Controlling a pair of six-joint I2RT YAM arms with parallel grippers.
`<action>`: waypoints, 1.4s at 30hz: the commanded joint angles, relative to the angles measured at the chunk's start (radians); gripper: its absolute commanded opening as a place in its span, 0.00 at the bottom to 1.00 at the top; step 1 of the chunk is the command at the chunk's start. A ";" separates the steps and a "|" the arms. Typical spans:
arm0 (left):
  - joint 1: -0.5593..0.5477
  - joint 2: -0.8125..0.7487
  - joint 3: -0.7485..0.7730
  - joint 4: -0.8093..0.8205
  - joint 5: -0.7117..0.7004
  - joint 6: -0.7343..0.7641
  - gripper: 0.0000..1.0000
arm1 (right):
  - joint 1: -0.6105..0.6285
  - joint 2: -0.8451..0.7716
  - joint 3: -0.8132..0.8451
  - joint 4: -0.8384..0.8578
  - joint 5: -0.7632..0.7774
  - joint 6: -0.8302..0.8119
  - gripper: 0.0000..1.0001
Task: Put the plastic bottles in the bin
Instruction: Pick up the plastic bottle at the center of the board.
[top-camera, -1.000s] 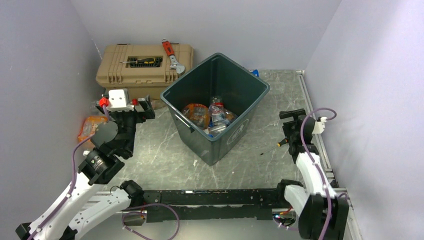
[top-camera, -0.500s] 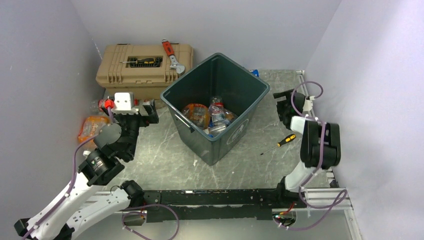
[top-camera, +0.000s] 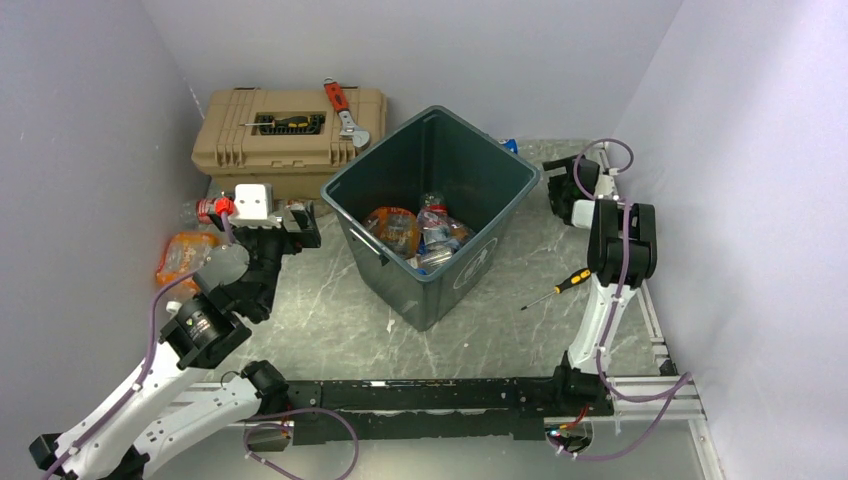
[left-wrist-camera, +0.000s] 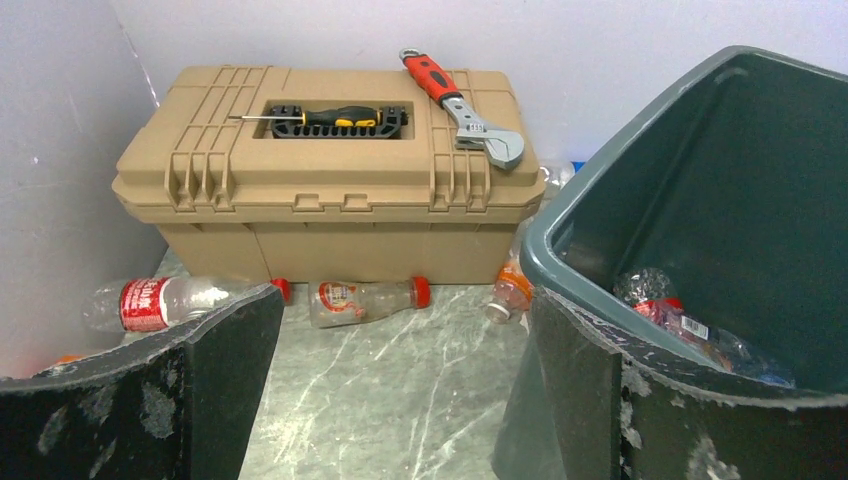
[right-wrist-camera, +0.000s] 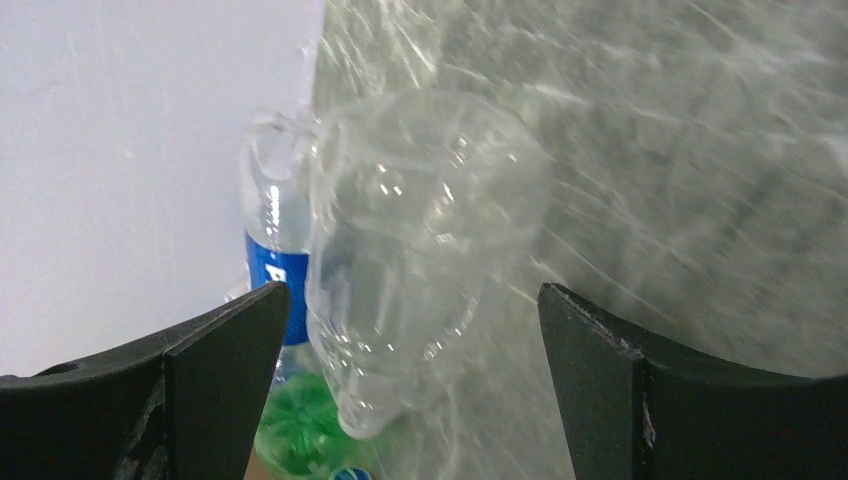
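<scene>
pale lavender walls (top-camera: 420, 50), grey marbled tabletop (top-camera: 330, 310)

The top external camera looks steeply down from above and behind the arm bases, which line the bottom of its frame. It is far enough off to take in the whole grey marbled tabletop (top-camera: 330, 320), with the large dark green-grey plastic bin (top-camera: 432, 215) at centre. The left wrist camera sits high, facing almost level at the tan plastic toolbox (left-wrist-camera: 330, 180) mid-frame, the bin's wall filling its right side; both also show overhead. The right wrist camera is very close to a clear crushed plastic bottle (right-wrist-camera: 420, 250), blurred, centre frame.
</scene>
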 joint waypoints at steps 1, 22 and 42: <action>-0.005 0.000 0.008 0.012 0.003 -0.013 0.99 | -0.002 0.066 0.101 -0.009 0.020 0.031 1.00; -0.009 -0.010 0.011 0.003 0.031 -0.032 0.99 | 0.001 0.098 0.061 0.028 0.005 0.031 0.38; -0.010 -0.075 -0.042 0.071 -0.012 -0.020 0.98 | 0.016 -0.752 0.041 -0.180 0.328 -0.261 0.31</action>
